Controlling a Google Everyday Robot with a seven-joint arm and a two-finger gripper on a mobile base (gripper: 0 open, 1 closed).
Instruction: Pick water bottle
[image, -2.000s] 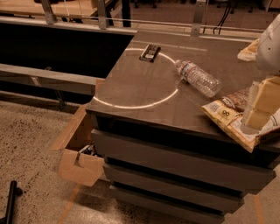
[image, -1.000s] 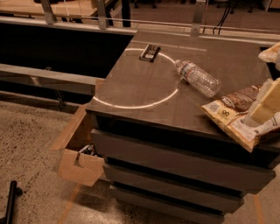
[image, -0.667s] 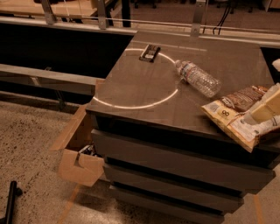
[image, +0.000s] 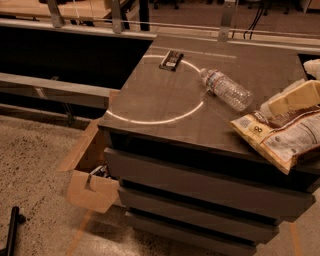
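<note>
The water bottle (image: 226, 89) is small, clear and ribbed, with a white cap and a label band near its neck. It lies on its side on the dark cabinet top (image: 165, 100), right of centre, cap pointing to the back left. My gripper (image: 290, 100) is a cream-coloured part at the right edge of the view, just over the back of a crinkly snack bag (image: 285, 137). It is to the right of the bottle's base and apart from it. More of the arm is cut off by the frame edge.
A small black flat object (image: 171, 60) lies at the back of the top, on a bright ring of light (image: 155, 120). An open cardboard box (image: 92, 180) sits on the floor left of the drawers. A black pole (image: 12, 232) lies at bottom left. Railings run behind.
The gripper has shifted sideways at about the same height, near the frame edge over the snack bag. The bottle, bag and black object have not moved.
</note>
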